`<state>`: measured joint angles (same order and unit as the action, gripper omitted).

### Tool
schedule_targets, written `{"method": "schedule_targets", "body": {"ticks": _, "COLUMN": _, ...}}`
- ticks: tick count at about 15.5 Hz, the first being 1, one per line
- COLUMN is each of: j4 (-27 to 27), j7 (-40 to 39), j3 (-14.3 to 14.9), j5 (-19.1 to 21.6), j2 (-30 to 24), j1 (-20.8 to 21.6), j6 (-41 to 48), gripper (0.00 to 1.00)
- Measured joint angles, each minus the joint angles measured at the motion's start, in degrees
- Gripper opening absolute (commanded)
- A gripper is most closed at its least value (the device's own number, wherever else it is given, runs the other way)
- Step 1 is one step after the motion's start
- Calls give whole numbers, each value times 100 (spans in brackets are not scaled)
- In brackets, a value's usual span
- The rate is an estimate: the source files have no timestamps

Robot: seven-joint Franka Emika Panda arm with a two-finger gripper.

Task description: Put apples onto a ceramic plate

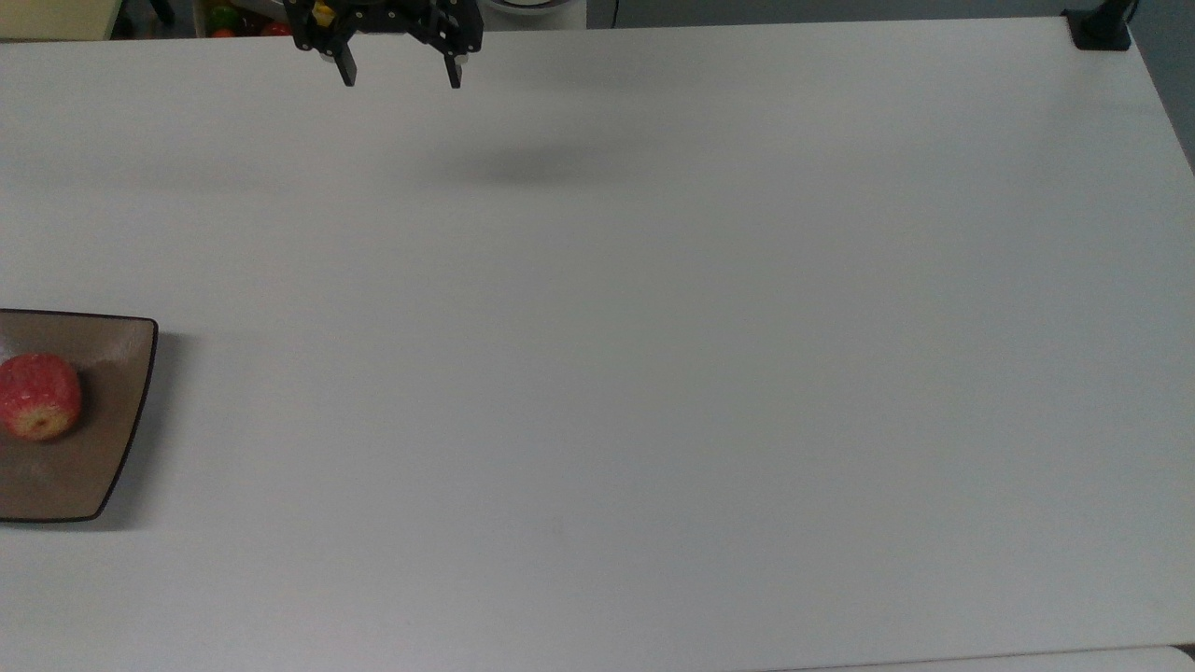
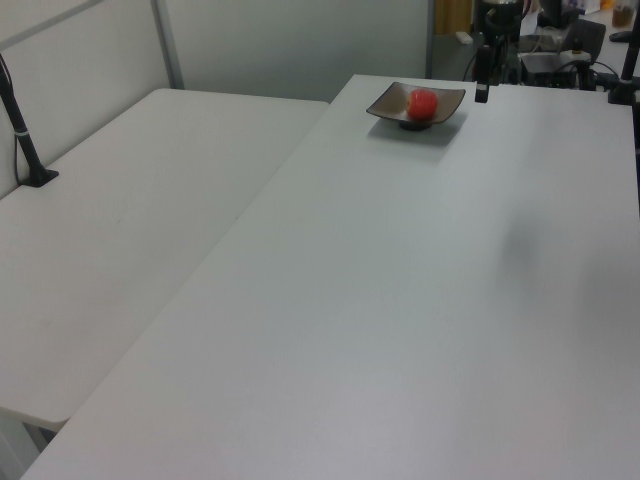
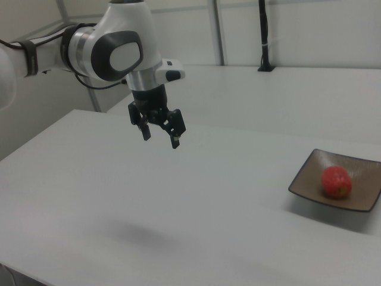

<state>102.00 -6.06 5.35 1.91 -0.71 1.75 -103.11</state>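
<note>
**Apple on the plate, claw raised with nothing in it**

White tabletop (image 3: 178, 196) runs bare across the front of the right view, with a soft grey shadow on it below the arm. Farther in, toward the right view's right edge, sits the ceramic plate (image 3: 309, 179), a glossy taupe-brown square with a thin dark rim. The apple (image 3: 336, 182) rests inside it, red and speckled, with a yellowish patch at one end; in the top view that patch faces down the picture on the apple (image 1: 37, 409), which lies near the top view's left edge on the plate (image 1: 103, 439).

Well apart from the plate, above the table, hangs the gripper (image 3: 159, 136), its two black fingers spread with a clear gap and nothing between them. In the top view the gripper (image 1: 400, 78) is at the far table edge. Behind it a second white table (image 3: 286, 95) carries a black post (image 3: 264, 36). No brand marks or writing can be read anywhere.
</note>
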Motion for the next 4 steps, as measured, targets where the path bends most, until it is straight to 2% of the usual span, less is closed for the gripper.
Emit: {"method": "schedule_targets", "body": {"ticks": 4, "j4": 28, "j7": 0, "j3": 4, "j5": 0, "j2": -7, "j1": 0, "j6": 0, "gripper": 100}}
